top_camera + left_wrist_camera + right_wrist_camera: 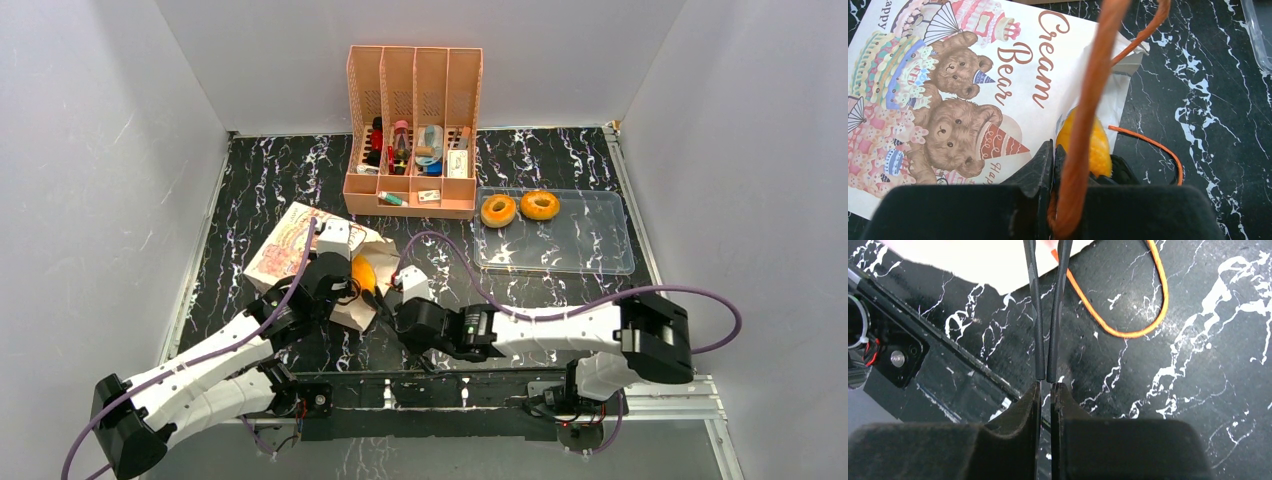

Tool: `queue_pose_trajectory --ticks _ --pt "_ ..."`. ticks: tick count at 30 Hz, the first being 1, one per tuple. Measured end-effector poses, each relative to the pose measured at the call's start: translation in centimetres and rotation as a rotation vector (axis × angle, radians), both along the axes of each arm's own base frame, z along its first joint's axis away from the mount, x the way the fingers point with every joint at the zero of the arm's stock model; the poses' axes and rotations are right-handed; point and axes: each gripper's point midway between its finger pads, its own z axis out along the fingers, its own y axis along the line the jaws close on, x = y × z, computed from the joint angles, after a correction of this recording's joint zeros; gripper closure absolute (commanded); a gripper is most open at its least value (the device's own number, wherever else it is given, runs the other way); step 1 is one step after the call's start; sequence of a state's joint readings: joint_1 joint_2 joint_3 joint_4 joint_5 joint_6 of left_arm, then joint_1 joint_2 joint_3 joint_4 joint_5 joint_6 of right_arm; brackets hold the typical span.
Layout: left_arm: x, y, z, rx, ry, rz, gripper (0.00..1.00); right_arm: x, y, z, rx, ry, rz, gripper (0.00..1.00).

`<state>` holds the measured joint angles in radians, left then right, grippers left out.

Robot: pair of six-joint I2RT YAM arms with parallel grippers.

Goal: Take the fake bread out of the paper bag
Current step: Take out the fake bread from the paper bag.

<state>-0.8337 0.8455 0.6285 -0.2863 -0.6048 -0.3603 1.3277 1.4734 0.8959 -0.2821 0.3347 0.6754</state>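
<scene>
The bag [296, 247] lies on the table, a bun [1089, 145] in its mouth. The left pincer [1054, 150] is clenched on its handle [1088, 90]. The right pincer [1048, 382] is clenched just beside the bag. Two rings [498, 210] lie on a tray [590, 255] right of the bag.

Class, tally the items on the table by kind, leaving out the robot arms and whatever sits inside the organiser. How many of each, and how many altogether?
Ring breads: 2
Orange bun, peeking from the bag: 1
Paper bag: 1
Clear tray: 1
Desk organiser: 1
Total: 6
</scene>
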Motion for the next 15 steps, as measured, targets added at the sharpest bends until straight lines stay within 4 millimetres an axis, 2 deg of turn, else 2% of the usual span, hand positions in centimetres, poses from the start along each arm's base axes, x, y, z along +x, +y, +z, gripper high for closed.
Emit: queue_pose_trajectory --ticks 8,15 --pt "0.2 0.9 0.1 0.022 -0.016 0.045 1.00 -1.9 -1.7 2.1 0.013 -0.013 -0.020 1.00" --pt "0.3 1.8 0.8 0.038 -0.028 0.095 1.00 -2.9 -3.7 3.2 0.002 -0.020 -0.073 1.00"
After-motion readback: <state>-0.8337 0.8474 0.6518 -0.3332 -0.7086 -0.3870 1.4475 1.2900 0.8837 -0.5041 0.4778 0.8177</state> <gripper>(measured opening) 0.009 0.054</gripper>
